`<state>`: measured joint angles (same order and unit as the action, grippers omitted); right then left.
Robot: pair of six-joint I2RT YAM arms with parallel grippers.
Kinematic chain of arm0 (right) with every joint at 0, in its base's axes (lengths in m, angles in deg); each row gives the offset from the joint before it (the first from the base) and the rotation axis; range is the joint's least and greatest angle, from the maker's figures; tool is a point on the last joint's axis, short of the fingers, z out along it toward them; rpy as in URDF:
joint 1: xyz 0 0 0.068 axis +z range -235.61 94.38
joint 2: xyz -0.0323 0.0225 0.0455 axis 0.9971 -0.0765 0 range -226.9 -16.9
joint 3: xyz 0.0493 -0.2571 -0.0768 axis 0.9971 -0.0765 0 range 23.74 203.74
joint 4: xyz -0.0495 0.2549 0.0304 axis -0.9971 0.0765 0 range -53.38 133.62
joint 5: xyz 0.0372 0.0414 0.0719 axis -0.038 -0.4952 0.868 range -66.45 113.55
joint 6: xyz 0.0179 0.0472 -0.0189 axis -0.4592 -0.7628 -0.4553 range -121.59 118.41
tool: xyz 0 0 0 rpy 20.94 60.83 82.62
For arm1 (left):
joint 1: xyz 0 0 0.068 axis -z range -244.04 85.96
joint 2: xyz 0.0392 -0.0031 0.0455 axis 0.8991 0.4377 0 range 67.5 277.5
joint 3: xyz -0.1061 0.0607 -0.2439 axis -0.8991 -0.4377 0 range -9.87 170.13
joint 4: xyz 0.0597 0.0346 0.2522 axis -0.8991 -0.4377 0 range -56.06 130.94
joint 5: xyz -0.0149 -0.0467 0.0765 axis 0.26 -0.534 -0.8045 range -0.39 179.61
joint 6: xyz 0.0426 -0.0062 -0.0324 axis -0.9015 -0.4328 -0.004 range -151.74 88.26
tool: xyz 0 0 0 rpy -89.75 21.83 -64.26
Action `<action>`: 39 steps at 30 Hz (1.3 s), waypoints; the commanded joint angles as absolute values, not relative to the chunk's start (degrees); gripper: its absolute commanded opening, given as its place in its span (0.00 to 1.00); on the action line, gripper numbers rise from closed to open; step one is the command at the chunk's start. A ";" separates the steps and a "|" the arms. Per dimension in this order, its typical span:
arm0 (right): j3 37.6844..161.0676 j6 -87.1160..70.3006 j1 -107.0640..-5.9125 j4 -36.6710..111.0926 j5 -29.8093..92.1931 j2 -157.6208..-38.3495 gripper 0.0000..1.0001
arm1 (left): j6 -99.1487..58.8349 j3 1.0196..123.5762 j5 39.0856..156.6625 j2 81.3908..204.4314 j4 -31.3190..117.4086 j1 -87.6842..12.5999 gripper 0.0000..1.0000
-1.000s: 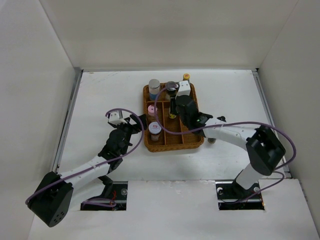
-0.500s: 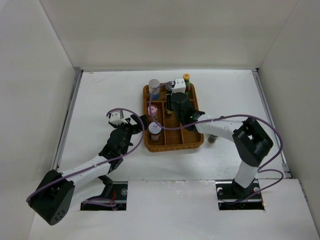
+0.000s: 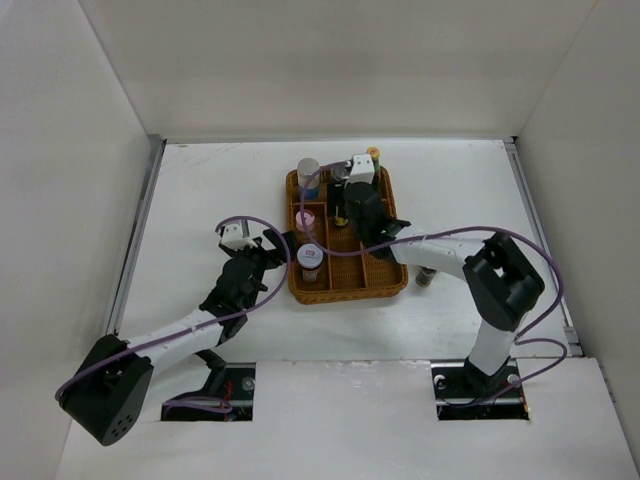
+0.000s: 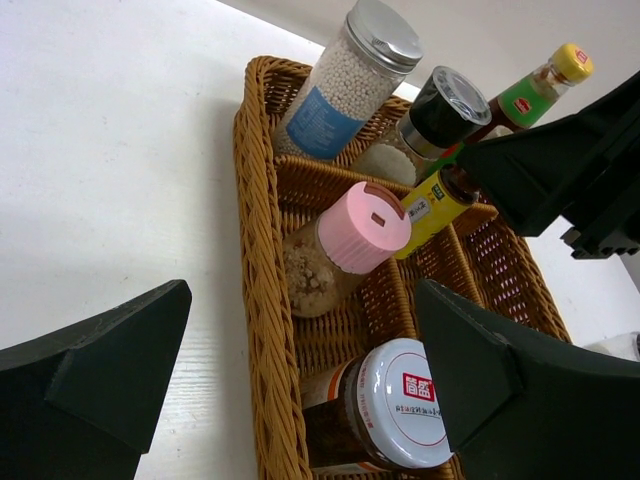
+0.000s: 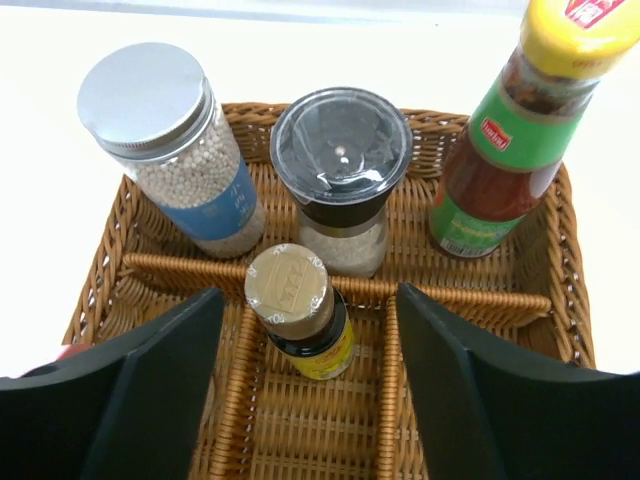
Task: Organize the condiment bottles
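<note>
The condiment bottles stand in a brown wicker tray (image 3: 348, 293). At its back are a grey-capped, blue-label jar (image 5: 175, 140), a black-lidded grinder (image 5: 340, 170) and a yellow-capped, green-label sauce bottle (image 5: 505, 130). A small dark bottle with a brown cap (image 5: 298, 305) stands upright in the middle compartment. My right gripper (image 5: 310, 295) is open around it, both fingers apart from it. The pink-lidded jar (image 4: 345, 245) and the white-lidded, red-label jar (image 4: 385, 410) fill the tray's left side. My left gripper (image 4: 300, 290) hangs open at the tray's left rim, holding nothing.
A small grey thing (image 3: 425, 279) lies on the table just right of the tray, partly under my right arm. White walls enclose the table on three sides. The tray's front-right compartments show bare wicker.
My right gripper has gone from shut to open, letting go of the brown-capped bottle, which now stands in the middle compartment. The left arm has stayed where it was.
</note>
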<state>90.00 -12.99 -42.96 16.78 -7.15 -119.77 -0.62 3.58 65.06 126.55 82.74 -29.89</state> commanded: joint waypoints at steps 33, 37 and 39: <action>61.89 -39.04 -46.10 64.49 -12.66 -73.23 0.79 | 0.52 3.93 65.79 121.03 84.45 -27.44 0.97; 61.10 -37.28 -47.60 59.74 -13.36 -74.29 0.77 | 0.52 3.84 65.70 121.47 84.71 -27.79 0.97; 61.36 -35.70 -49.35 57.54 -13.36 -75.35 0.76 | 0.52 3.84 65.79 121.91 84.80 -27.88 0.97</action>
